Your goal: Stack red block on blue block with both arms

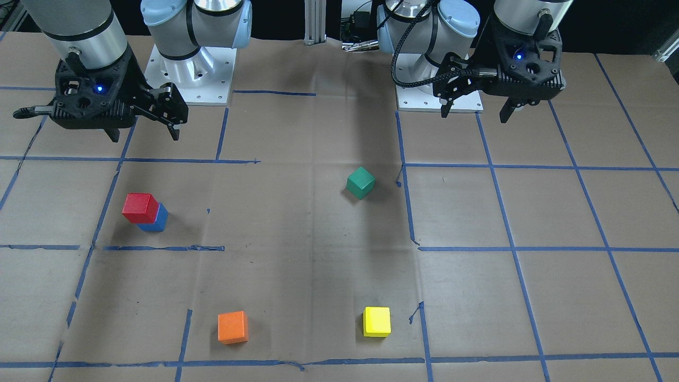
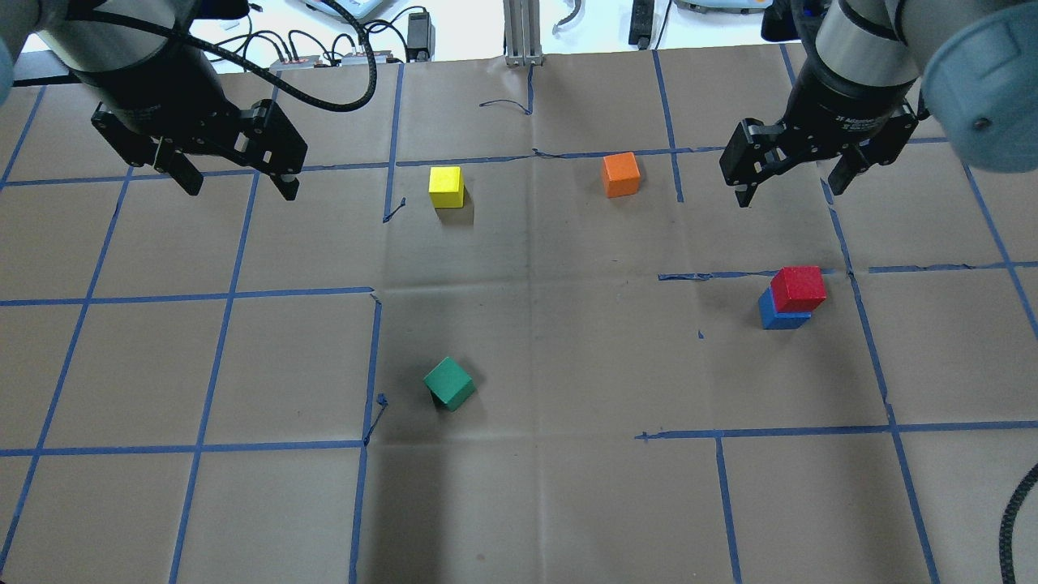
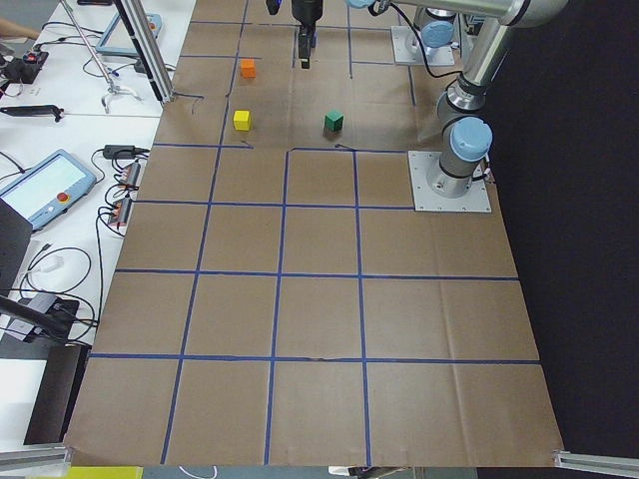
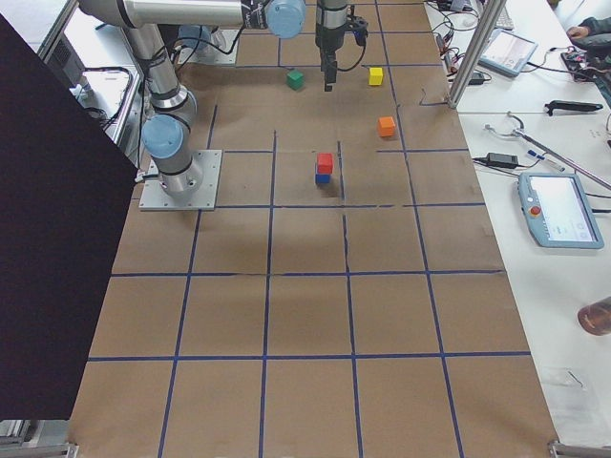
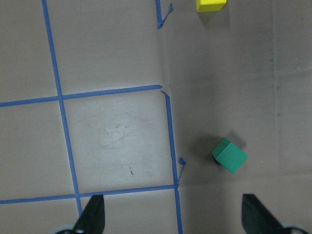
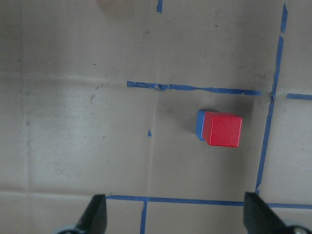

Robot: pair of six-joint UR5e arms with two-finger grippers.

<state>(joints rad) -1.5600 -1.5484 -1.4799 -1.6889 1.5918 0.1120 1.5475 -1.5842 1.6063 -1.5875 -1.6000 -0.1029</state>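
On the paper-covered table (image 2: pixel 527 503), seen from overhead, both arms hang raised: the left gripper (image 2: pixel 241 185) at 10 o'clock and the right gripper (image 2: pixel 791 191) at 2 o'clock, each with fingers spread and holding nothing. The red block (image 2: pixel 799 288) sits on the blue block (image 2: pixel 780 318) at 3 o'clock (roughly squared up), so stacking looks finished; what remains is keeping clear. The green cube (image 2: pixel 448 384) at 7, yellow cube (image 2: pixel 446 186) at 11 and orange cube (image 2: pixel 621 174) at 1 lie well apart, obstructing nothing

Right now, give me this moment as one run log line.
stack: red block on blue block | left gripper: open, empty | right gripper: open, empty | status: stack looks done
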